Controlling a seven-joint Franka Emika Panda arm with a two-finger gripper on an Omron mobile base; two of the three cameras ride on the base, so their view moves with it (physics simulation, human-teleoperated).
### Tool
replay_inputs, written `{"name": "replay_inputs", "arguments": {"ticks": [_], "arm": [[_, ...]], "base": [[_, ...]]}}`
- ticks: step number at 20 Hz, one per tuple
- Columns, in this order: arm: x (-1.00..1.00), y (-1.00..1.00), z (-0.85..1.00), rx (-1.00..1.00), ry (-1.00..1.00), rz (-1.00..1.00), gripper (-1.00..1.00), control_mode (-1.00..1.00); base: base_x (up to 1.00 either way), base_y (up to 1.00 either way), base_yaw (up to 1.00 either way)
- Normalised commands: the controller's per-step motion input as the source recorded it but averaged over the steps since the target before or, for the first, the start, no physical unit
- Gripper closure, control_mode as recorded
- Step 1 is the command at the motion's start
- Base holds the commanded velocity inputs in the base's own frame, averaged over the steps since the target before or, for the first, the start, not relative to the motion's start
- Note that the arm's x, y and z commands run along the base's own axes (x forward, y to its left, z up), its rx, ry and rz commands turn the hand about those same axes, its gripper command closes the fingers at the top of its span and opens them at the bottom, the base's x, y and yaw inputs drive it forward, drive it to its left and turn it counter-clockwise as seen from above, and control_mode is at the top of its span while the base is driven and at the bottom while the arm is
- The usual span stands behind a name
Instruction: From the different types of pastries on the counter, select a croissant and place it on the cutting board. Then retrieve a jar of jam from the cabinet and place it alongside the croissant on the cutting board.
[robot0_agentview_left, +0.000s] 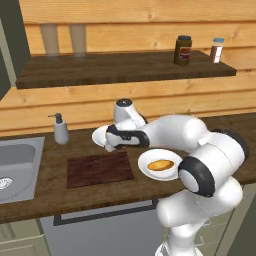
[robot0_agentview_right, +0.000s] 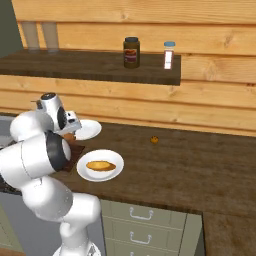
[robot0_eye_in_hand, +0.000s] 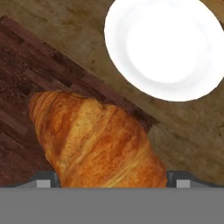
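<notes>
One croissant (robot0_eye_in_hand: 98, 140): held in gripper above cutting board (robot0_eye_in_hand: 22, 87) corner, beside bare plate (robot0_eye_in_hand: 166, 43).
Gripper (robot0_eye_in_hand: 113, 180): jaws wide, gripping croissant.

The scene is viewed from behind the arm's left by the left base view, which is aimed forward and down over the counter (robot0_agentview_left: 50, 172), the sink (robot0_agentview_left: 15, 162) and the cutting board (robot0_agentview_left: 99, 169). The same counter (robot0_agentview_right: 200, 165) is seen from behind the arm's right by the right base view. The shelf (robot0_agentview_left: 125, 70) with its dark jar (robot0_agentview_left: 183, 50) is shared by both, as is the plate with the bun (robot0_agentview_right: 100, 165). The hand view is held very close above the croissant (robot0_eye_in_hand: 96, 138), the cutting board's corner (robot0_eye_in_hand: 26, 74) and an empty white plate (robot0_eye_in_hand: 166, 43).
</notes>
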Motion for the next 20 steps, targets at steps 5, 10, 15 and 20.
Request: {"name": "replay_inputs", "arguments": {"ticks": [5,10,15,20], "arm": [[-0.77,0.27,0.00,0.00,0.02,0.01,1.00,-1.00],[-0.19,0.90,0.00,-0.02,0.08,0.07,1.00,-1.00],[0.01,0.93,0.00,-0.03,0.05,0.06,1.00,-1.00],[0.00,0.77,-0.03,-0.03,0.01,0.01,1.00,-1.00]], "base": [[0.00,0.00,0.00],[0.00,0.00,0.00],[0.00,0.00,0.00],[0.00,0.00,0.00]]}}
